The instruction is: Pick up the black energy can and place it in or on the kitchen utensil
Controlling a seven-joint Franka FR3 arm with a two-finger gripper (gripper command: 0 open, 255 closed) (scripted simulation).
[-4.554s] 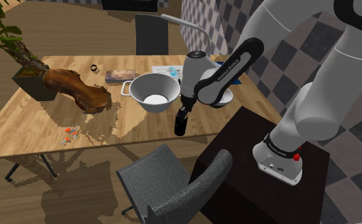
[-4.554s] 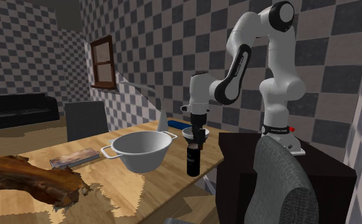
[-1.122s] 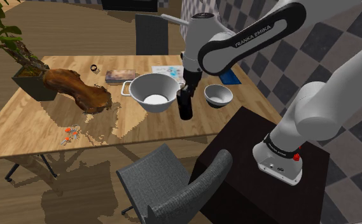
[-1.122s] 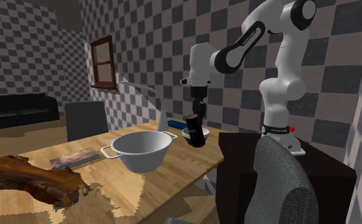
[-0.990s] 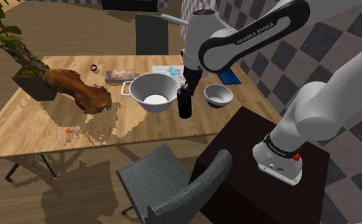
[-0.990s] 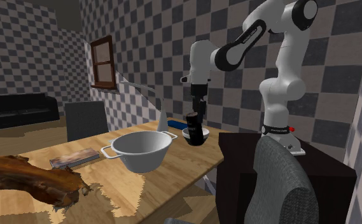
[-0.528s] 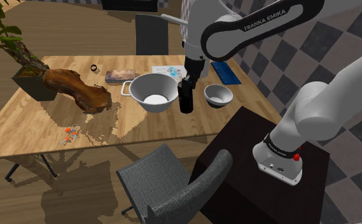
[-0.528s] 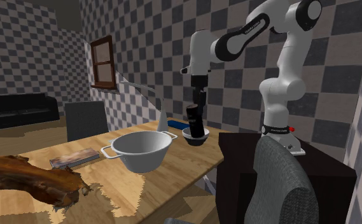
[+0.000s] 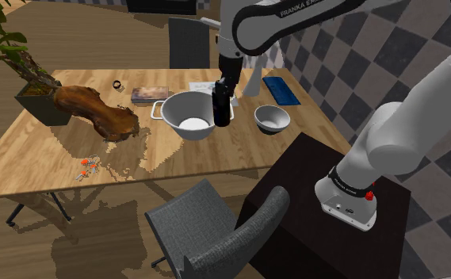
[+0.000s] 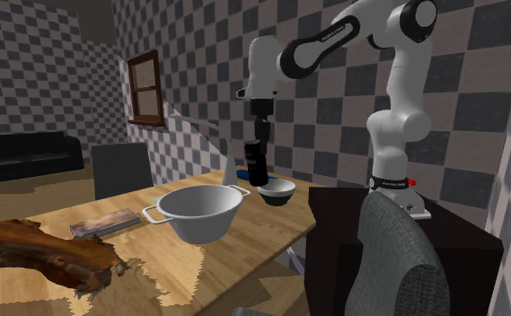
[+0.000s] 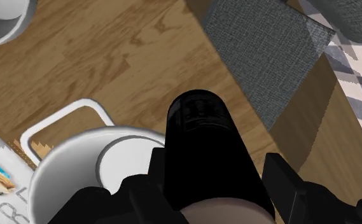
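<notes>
The black can (image 9: 221, 107) hangs upright in the air with my gripper (image 9: 223, 85) shut on its upper part. It is over the rim of the white two-handled pot (image 9: 176, 103) on the side nearer the small white bowl (image 9: 272, 119). In the second exterior view the can (image 10: 257, 163) hangs from the gripper (image 10: 259, 136) well above the table, between the pot (image 10: 195, 221) and the bowl (image 10: 277, 190). In the wrist view the fingers (image 11: 281, 181) clasp the can (image 11: 208, 137), with the pot's rim (image 11: 49, 173) below and beside it.
On the wooden table (image 9: 41, 158) lie a brown driftwood piece (image 9: 93, 111), a potted plant (image 9: 25, 75), a book (image 9: 150, 94), a blue flat item (image 9: 281, 89) and small orange bits (image 9: 87, 166). A grey chair (image 9: 215, 230) stands at the near edge beside the dark stand (image 9: 319, 190).
The arm has carried the can upward and toward the shoulder view's left, from beside the small bowl to over the pot's rim. The grip has stayed shut.
</notes>
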